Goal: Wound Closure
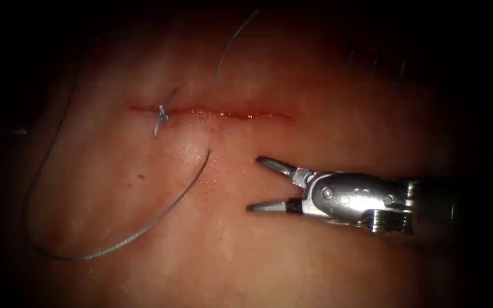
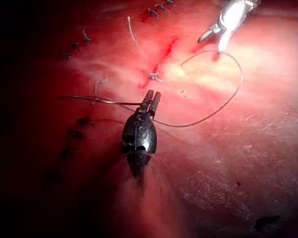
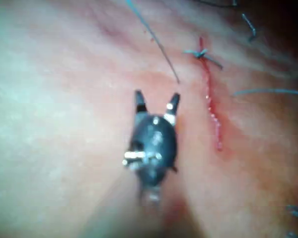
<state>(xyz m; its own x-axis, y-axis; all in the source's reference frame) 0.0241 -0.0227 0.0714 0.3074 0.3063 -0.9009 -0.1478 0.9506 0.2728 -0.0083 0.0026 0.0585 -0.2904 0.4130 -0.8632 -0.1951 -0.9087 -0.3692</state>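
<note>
The cut runs across the tissue, with one tied knot near its left end. Thread enters the tissue just below the cut, sweeps down and left in a wide loop, then climbs the left side. A second strand rises from above the cut. My right tool lies below the cut's right half, jaws open and holding nothing. In the left wrist view my left tool is shut on the thread, just below the knot. Which end leads to the needle I cannot tell.
Red fluid lines the cut. Older stitches sit at the far upper right of the tissue, and more stitch ends mark the tissue beside the left tool. The right wrist view has the open right tool beside the cut.
</note>
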